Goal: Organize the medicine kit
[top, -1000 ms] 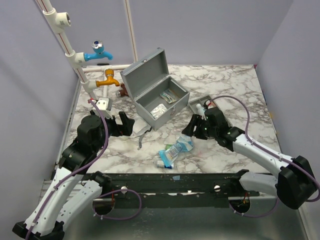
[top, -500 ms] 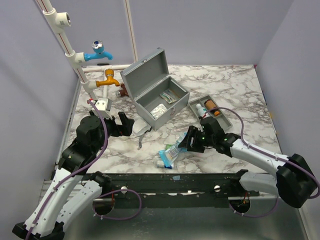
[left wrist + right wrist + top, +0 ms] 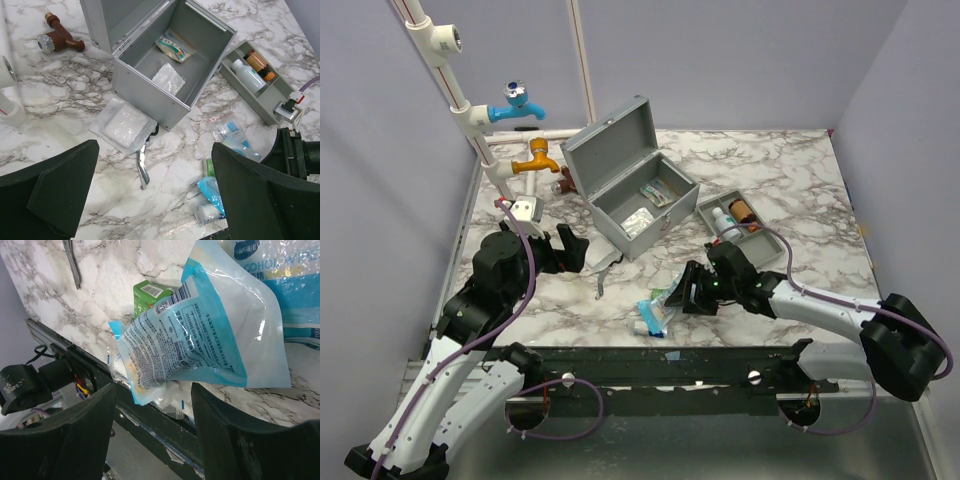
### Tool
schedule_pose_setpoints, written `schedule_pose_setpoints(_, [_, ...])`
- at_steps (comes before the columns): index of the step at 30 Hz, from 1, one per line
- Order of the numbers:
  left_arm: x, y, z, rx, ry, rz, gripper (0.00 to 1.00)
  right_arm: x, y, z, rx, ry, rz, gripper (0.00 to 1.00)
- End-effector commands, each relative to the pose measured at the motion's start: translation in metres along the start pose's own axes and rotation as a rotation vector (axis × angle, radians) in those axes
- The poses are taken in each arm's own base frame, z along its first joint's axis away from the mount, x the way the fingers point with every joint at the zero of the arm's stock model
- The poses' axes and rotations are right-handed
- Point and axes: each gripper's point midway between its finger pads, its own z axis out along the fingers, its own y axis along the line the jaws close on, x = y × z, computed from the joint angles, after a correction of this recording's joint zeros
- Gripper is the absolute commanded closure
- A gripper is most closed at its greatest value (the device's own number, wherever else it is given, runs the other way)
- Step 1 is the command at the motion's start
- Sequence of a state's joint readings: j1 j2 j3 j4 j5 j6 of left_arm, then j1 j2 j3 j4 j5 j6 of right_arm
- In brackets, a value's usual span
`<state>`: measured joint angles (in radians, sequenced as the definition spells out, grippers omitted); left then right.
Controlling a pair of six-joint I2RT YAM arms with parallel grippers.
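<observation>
Right wrist view: the right gripper (image 3: 152, 392), spread wide and empty, frames the blue pouch (image 3: 200, 335) just ahead, likely for a grab. The open medicine kit (image 3: 170, 65) lies ahead of the left gripper (image 3: 155, 150), which is also spread.

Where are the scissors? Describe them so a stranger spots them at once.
Find the open grey medicine kit mid-table. A white packet lies against its near corner, and the scissors stick out from beside it. They are the only thin, bladed thing there.
</observation>
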<state>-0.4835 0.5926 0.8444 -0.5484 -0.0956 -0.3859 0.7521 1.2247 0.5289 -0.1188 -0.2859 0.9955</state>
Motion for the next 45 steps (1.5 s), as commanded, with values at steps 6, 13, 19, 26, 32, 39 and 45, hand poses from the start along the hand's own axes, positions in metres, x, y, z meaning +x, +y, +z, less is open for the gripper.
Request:
schedule_pose_setpoints(6, [0.0, -0.002, 0.001, 0.014, -0.002, 0.003, 0.01, -0.01, 0.004, 0.016, -0.023, -0.069, 0.105, 0.37])
schedule_pose_setpoints(13, [0.001, -0.001, 0.002, 0.012, 0.0, 0.003, 0.01, -0.019, -0.007, 0.021, 0.021, -0.132, 0.146, 0.41])
schedule_pose_setpoints(19, [0.002, -0.001, 0.004, 0.012, 0.009, 0.003, 0.01, -0.022, -0.017, 0.027, 0.056, -0.155, 0.162, 0.45])
schedule_pose_setpoints(26, [0.003, -0.001, 0.005, 0.008, 0.012, 0.003, 0.01, -0.027, -0.016, 0.034, 0.052, -0.168, 0.159, 0.63])
schedule_pose_setpoints(32, [0.003, 0.0, 0.006, 0.005, 0.016, 0.003, 0.01, -0.036, -0.011, 0.033, 0.046, -0.202, 0.143, 0.84])
schedule_pose_setpoints(39, [0.004, 0.001, 0.007, 0.002, 0.023, 0.002, 0.01, -0.057, 0.01, 0.022, 0.042, -0.261, 0.054, 0.99])
schedule_pose_setpoints(45, [0.004, 0.002, 0.007, -0.001, 0.02, 0.004, 0.01, -0.084, 0.025, -0.004, 0.082, -0.368, -0.055, 0.99])
